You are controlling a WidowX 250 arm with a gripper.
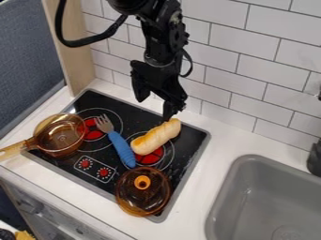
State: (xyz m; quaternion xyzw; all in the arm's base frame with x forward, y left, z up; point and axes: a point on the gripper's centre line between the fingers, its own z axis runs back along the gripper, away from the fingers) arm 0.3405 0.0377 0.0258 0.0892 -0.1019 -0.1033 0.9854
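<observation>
Bread roll (156, 137) lies on the stove (195, 140), partly over the right burner (150, 158), and we judge that nobody has lifted it. The hand (154, 108) hangs just above its far end, with the two fingers spread and nothing pinched between them. We cannot tell if one fingertip touches the bread roll. So, as far as we see, no grasp is made. To the left of the bread roll we find the fork (121, 147), its blue handle toward the near side, and then the amber pot (70, 150), uncovered. The lid (143, 197) rests apart from the pot, at the near side of the stove, with its knob up.
</observation>
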